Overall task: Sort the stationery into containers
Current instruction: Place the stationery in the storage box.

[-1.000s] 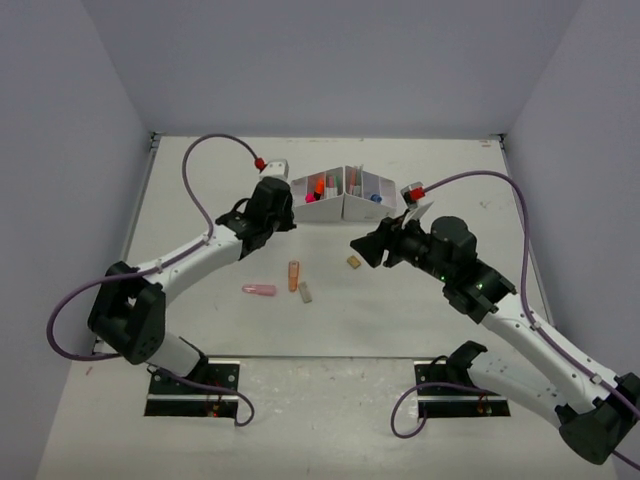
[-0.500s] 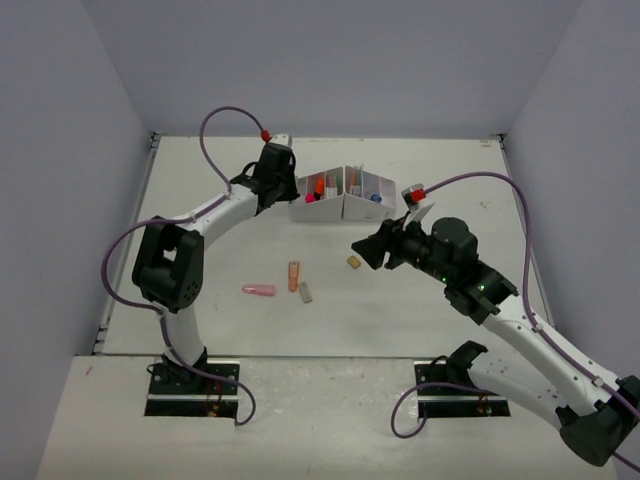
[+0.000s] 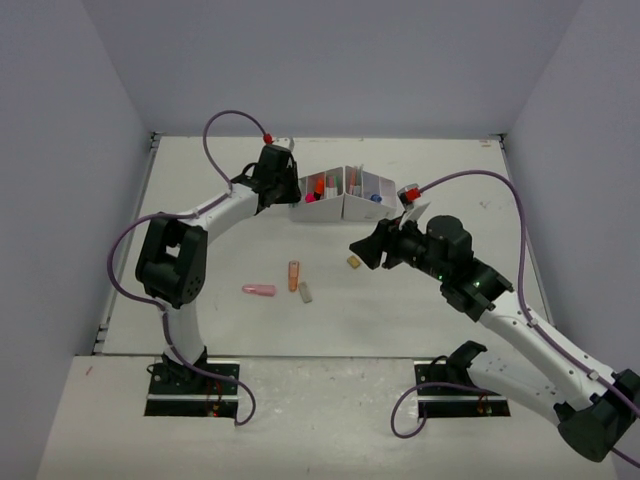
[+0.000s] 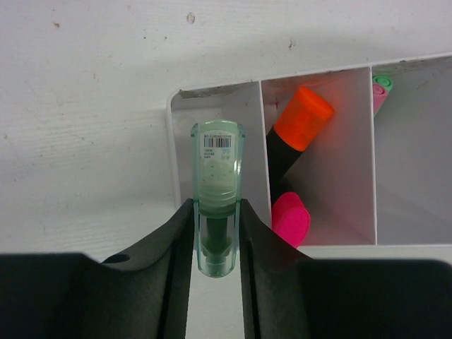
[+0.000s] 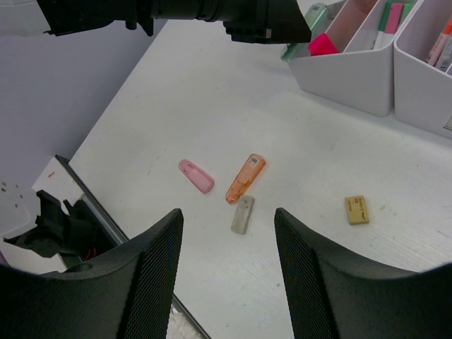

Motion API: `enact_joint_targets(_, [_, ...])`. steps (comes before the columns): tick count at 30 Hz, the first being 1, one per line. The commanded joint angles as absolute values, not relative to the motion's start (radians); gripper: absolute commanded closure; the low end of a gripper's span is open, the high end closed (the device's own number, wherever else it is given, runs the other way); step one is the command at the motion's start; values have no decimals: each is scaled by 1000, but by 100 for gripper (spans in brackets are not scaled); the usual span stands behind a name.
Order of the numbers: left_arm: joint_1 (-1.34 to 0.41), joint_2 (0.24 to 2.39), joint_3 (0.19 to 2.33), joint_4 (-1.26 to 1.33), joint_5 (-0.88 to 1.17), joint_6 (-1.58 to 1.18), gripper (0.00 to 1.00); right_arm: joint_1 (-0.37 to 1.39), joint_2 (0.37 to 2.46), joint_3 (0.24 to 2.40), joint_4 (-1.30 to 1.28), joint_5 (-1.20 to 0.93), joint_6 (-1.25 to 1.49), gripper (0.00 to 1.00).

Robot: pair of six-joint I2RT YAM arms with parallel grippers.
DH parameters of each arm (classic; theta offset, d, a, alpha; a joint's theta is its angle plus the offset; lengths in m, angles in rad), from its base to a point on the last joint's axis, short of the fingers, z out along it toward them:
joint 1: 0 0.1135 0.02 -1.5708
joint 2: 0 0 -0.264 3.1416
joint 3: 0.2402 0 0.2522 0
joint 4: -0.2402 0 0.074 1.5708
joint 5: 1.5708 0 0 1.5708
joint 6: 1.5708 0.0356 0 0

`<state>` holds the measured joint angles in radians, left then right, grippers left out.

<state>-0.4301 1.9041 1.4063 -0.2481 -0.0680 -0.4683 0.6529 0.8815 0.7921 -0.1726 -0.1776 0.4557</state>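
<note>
Highlighters (image 4: 300,127) crowd the compartment (image 4: 332,194) beside the left tool (image 4: 215,213) — clamped on a green pen (image 4: 217,166); right tool (image 5: 227,215) — spread wide.

1. The top camera sits high behind both arm bases and looks down and forward over the whole bench (image 3: 380,320) from far off. It takes in the left arm (image 3: 225,207), right arm (image 3: 540,340), white box (image 3: 343,197) and loose pieces (image 3: 294,276).
2. The left wrist camera looks steeply down along its jaws, very near the box's end compartments.
3. The right wrist camera looks out between its jaws from mid height, slanting down leftwards across the bench.
4. All three views share the box. The top and right wrist views share the loose pieces. Both wrist views share the green pen (image 4: 217,205) and the pink highlighter end (image 4: 289,219).
</note>
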Motion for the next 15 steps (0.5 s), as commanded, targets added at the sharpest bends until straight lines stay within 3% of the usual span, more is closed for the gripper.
enact_joint_targets(1, [-422, 1910, 1427, -191, -27, -454, 65, 647, 906, 823, -157, -214, 465, 43])
enact_joint_targets(7, [-422, 1899, 1428, -192, -39, -453, 44, 647, 910, 827, -161, -216, 465, 43])
enact_joint_targets(15, [-425, 1750, 1351, -185, -94, -470, 41, 647, 906, 824, -163, -212, 460, 43])
